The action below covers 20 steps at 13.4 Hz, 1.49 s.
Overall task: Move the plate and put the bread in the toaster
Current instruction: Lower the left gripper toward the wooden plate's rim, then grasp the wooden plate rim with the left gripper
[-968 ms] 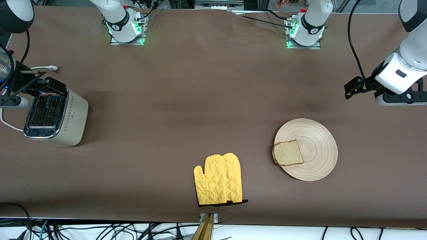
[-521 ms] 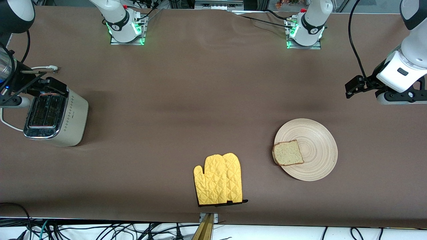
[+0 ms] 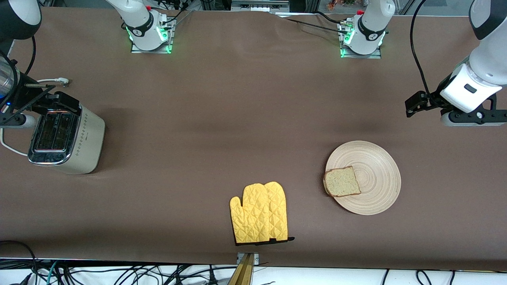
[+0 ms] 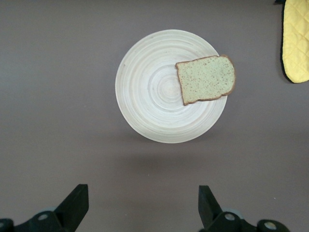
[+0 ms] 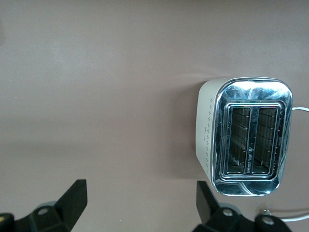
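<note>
A round pale-wood plate [image 3: 376, 174] lies toward the left arm's end of the table. On its rim nearest the mitt rests a slice of speckled bread [image 3: 342, 182]. My left gripper [image 4: 143, 193] hangs open and empty over bare table beside the plate [image 4: 154, 92] and bread [image 4: 206, 79], and shows at the front view's edge [image 3: 471, 116]. A cream toaster [image 3: 67, 138] with a chrome top stands upright at the right arm's end. Both slots of the toaster [image 5: 246, 135] look empty. My right gripper [image 5: 140, 191] is open and empty above the table beside it [image 3: 18, 118].
A yellow quilted oven mitt [image 3: 259, 212] lies flat near the table's front edge, between plate and toaster; it also shows in the left wrist view [image 4: 295, 41]. The toaster's white cord [image 3: 8, 148] loops off the table's end. A brown cloth covers the table.
My left hand has drifted slightly toward the table's middle. The right arm, plate, bread and toaster have not moved.
</note>
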Tool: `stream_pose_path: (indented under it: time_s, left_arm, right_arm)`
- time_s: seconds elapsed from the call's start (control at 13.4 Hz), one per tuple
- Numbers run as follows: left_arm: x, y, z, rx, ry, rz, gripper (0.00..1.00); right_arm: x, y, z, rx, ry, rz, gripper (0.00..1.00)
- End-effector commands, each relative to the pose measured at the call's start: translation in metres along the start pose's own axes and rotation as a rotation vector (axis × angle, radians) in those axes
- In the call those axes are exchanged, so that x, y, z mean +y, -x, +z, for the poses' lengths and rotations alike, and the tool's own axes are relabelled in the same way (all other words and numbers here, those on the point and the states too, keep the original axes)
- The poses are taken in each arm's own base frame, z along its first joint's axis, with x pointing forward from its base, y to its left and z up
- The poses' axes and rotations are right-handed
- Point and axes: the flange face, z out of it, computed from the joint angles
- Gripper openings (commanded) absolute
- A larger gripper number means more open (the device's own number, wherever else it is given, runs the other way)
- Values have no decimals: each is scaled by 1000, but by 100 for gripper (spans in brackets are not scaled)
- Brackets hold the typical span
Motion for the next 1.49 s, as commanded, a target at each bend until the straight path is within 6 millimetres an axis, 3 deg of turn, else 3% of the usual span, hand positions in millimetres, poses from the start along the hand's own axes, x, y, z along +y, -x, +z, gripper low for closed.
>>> stream_pose_path:
  time_s: [0.0,0.22,0.37,0.52,0.67,0.82,0.97,1.19,1.41]
  left_arm:
    - [-24,-21,20,-44,70,-32,100]
    - [-69,-54,81,-134,196,-101,100]
    - [-119,-64,120,-175,273,-139,100]
    - [-152,-70,169,-213,379,-109,100]
    - [-186,-73,224,-229,562,-115,100]
    - [-217,-70,297,-223,742,-106,100]
    - [-244,-81,352,-119,837,-49,100]
    - [-245,-94,406,10,1021,-140,100]
    - [-245,-111,424,56,1037,-112,100]
  right_arm:
    - [-1,0,-5,3,1,-7,100]
    - [3,-1,-3,-2,1,-2,100]
    - [3,-2,-3,1,1,-5,100]
    - [2,-2,-2,-2,4,-4,100]
    - [2,-2,-2,0,3,-2,100]
    - [2,-2,-2,0,3,-2,100]
    - [2,-2,-2,0,1,-2,100]
    - [2,-3,-1,0,1,-7,100]
    - [2,-3,-1,0,1,-2,100]
